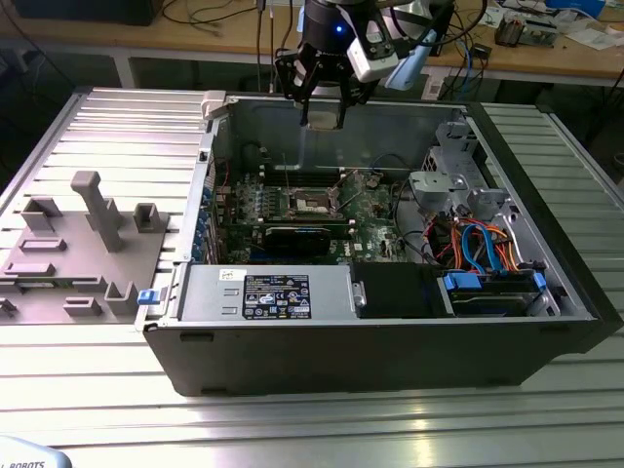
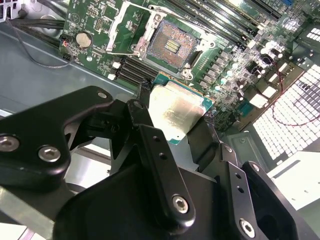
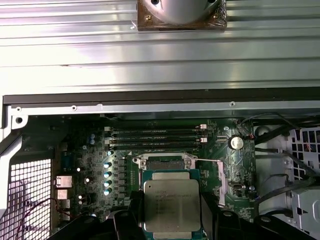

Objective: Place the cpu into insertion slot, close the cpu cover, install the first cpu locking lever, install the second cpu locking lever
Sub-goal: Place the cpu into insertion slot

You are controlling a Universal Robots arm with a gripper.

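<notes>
Open computer case (image 1: 370, 341) lying on a ribbed metal bench (image 1: 312, 429), with 1 arm poised high over the side farther from the exterior camera. The end effector (image 1: 324, 112) is closed on the cpu (image 2: 177, 111), with 1 black finger (image 2: 140, 112) pressed to each of 2 opposite edges of the chip. The chip's silver-grey top shows in both wrist views. The cpu hangs in the air above the green circuit board (image 3: 80, 150), clear of it and not yet in the insertion slot (image 2: 170, 46). In the second wrist view the slot lies bare, its grid of contacts exposed inside the silvery rim. In the first wrist view the held chip hides most of it. The cpu cover (image 2: 127, 26) stands swung open at 1 side of the slot (green board shows through its square opening). The long black memory slots (image 3: 155, 137) run along another side of the slot, and a round coin cell (image 3: 236, 143) sits on the board near them. At the exterior view's left, a grey moulded fixture (image 1: 88, 244) rests on the bench just beside the case.
</notes>
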